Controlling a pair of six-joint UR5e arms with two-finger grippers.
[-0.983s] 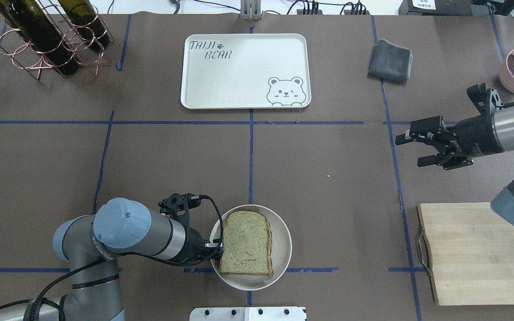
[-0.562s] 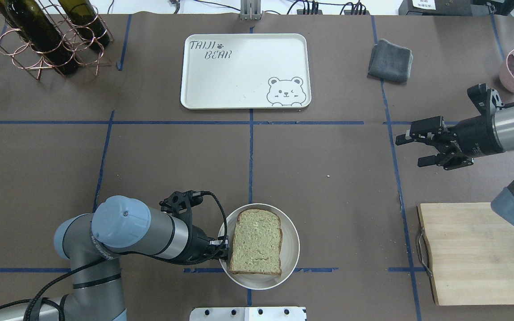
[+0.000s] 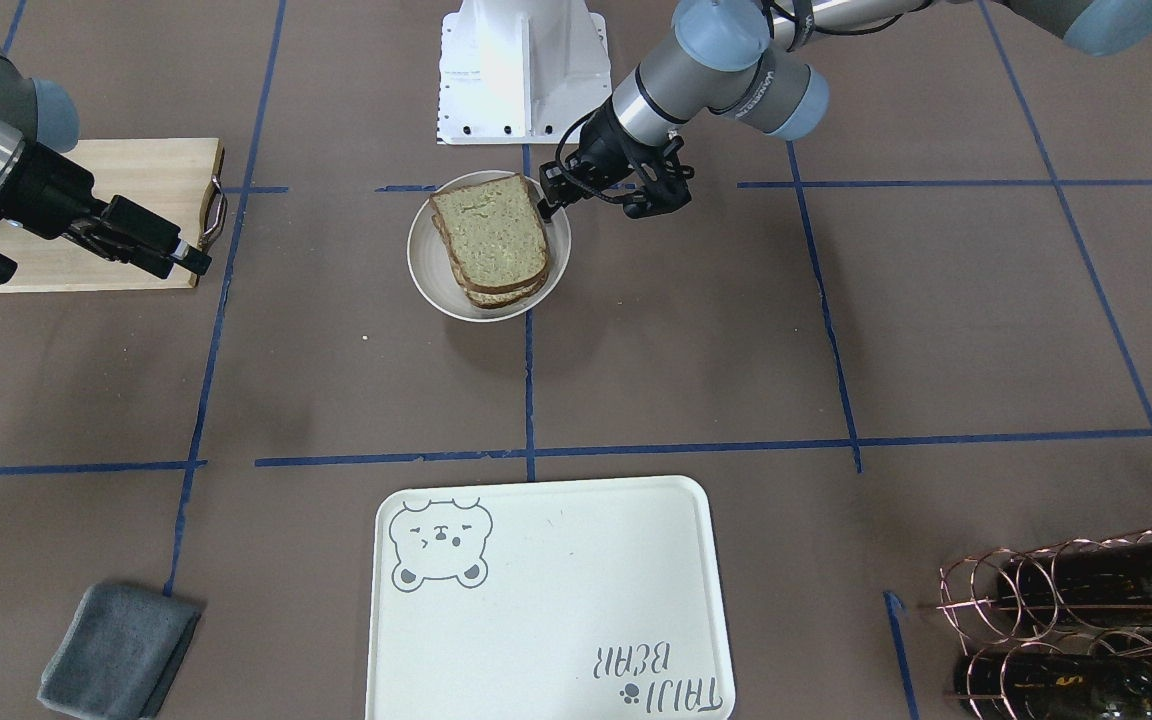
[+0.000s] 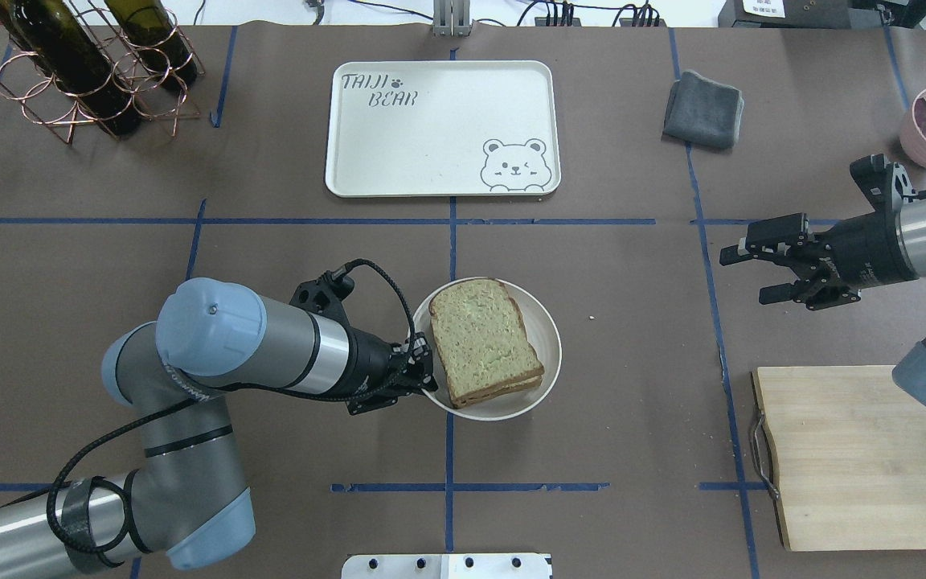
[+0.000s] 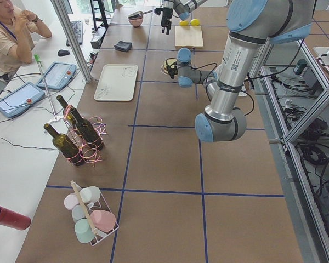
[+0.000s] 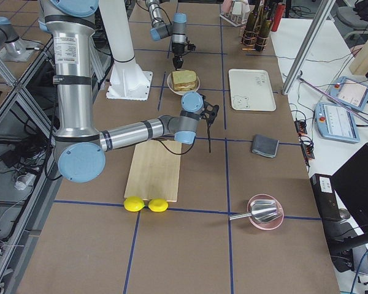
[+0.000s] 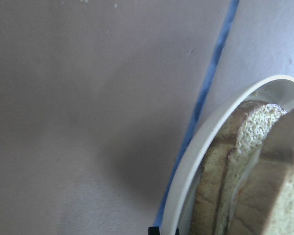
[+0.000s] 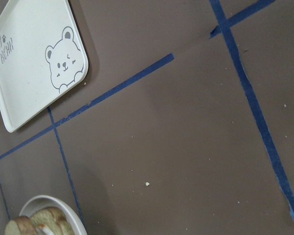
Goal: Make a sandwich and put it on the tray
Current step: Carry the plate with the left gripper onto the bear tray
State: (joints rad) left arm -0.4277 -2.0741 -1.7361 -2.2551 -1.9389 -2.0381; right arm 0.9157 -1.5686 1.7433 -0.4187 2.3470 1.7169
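Cream dish (image 4: 550,338) carrying the sandwich (image 4: 485,342) is mid table (image 4: 632,273), well apart from the tray (image 4: 439,129). We see the left end effector (image 4: 424,371) clamped on the dish rim; right end effector (image 4: 743,277) spread, holding nothing.

Fig.: my left gripper (image 4: 423,368), clamped on the dish (image 4: 550,347) rim, has carried the sandwich (image 4: 485,342) nearer the tray (image 4: 439,129)

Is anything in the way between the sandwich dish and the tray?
Nothing visible. Only bare table and blue tape lines lie between the dish, gripped by the left gripper, and the tray.
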